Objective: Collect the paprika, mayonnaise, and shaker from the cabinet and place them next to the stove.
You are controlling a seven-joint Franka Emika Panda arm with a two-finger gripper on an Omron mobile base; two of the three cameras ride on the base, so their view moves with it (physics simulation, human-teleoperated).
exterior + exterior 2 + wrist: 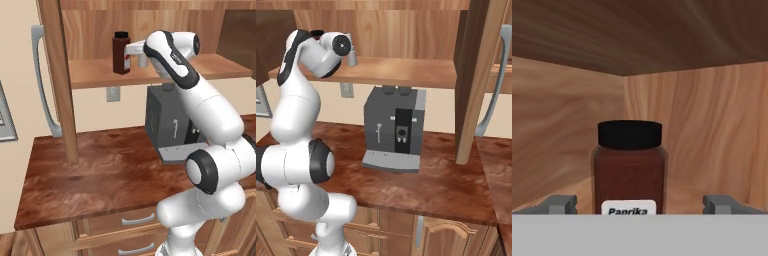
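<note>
The paprika (629, 167) stands upright straight ahead of my gripper (640, 204), centred in the lower middle of the hand view, its long axis vertical and its label facing me. My fingers (559, 204) are spread wide, one at lower left and one at lower right, holding nothing; the bottle sits between their lines but beyond the tips, not yet touched. In the left base view the paprika (121, 52) is on the cabinet (165, 70) shelf at upper centre, just left of my hand. I judge the next move a straight push forward, then a squeeze. Room looks fair: the cabinet's back corner lies behind the bottle and its ceiling hangs close above the cap. The shaker (351, 56) stands on the shelf, right beside my wrist in the right base view's upper left, so I should back out straight.
</note>
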